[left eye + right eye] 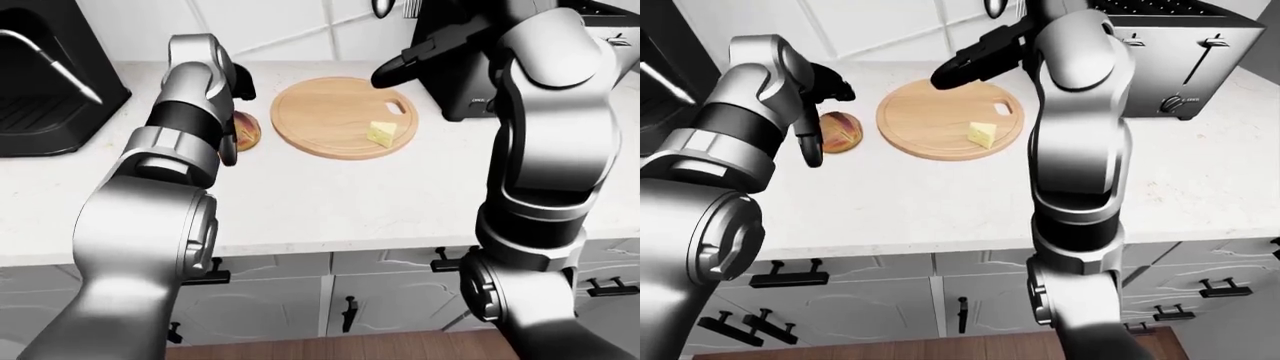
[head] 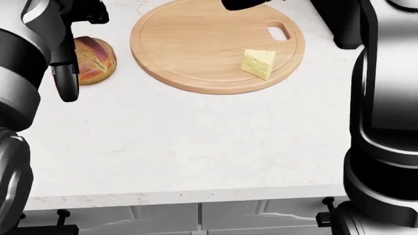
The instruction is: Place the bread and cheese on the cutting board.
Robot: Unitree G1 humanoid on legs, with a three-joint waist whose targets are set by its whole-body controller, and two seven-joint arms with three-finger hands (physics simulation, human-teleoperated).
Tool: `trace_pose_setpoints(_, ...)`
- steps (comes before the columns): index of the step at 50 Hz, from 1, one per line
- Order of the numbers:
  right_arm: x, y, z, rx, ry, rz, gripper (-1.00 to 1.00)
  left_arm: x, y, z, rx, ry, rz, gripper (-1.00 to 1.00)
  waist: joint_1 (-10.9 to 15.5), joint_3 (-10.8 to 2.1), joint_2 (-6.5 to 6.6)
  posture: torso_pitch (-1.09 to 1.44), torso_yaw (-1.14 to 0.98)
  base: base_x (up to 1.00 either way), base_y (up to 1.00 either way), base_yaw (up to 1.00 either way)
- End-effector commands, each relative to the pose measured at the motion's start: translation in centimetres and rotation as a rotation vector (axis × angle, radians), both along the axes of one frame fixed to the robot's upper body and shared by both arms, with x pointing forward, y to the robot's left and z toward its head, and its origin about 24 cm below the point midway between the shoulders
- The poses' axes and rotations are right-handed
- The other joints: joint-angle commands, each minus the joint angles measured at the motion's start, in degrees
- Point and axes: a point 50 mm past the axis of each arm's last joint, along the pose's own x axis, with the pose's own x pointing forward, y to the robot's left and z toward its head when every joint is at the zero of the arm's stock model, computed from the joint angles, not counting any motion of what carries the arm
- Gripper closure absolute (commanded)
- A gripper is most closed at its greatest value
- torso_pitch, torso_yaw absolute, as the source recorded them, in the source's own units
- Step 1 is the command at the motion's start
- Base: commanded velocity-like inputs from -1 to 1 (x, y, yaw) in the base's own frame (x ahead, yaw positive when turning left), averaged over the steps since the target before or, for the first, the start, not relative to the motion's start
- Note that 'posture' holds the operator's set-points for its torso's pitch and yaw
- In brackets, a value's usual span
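— Left of the cutting board (image 2: pixel 215 44), the bread (image 2: pixel 93 59) sat on the desk (image 2: pixel 196 147); cheese (image 2: pixel 258 62) already on it.

— Your left hand (image 1: pixel 818 124), fingers spread, hung beside the bread, nearer than the right.

Table (image 2: pixel 196 147): white marbled top, pale grey cabinet doors with black handles below.
Toaster (image 1: pixel 1180 67): silver, at the right-eye view's upper right.
Coffee machine (image 1: pixel 45 75): black, at the left-eye view's left.

White marble counter (image 2: pixel 196 147) — cutting board (image 2: pixel 196 49), bread (image 2: pixel 94 61), toaster (image 1: pixel 1175 56).
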Motion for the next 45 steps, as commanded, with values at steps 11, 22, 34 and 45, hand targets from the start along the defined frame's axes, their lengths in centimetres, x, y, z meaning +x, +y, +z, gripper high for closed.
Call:
trace_pose_setpoints(11, -0.9, -0.1, 1.6, -0.003, -0.082, -0.004, -1.0, 0.1, -0.9, 2.3, 0.014, -0.139, -0.041, -1.0, -0.02, -1.99, 0.18, 0.0, 0.0, 0.0, 0.0, 0.0)
trace_pose_setpoints(22, -0.8, 0.0, 1.3, -0.003, -0.078, -0.002, -1.0, 0.3, -1.0, 1.6, 0.046, -0.148, -0.056, -1.0, -0.06, -2.06, 0.25, 0.0, 0.0, 0.0, 0.0, 0.0)
trace_pose_setpoints(34, -0.9, 0.1, 1.5, -0.005, -0.079, -0.001, -1.0, 0.5, -0.6, 1.0, 0.057, -0.172, -0.054, -1.0, -0.1, -2.18, 0.34, 0.0, 0.0, 0.0, 0.0, 0.0)
trace_pose_setpoints(45, -0.8, 0.1, 1.5, -0.007, -0.078, 0.001, -1.0, 0.6, -0.8, 0.7, 0.05, -0.202, -0.068, -0.69, -0.15, -2.17, 0.39, 0.0, 0.0, 0.0, 0.0, 0.0)
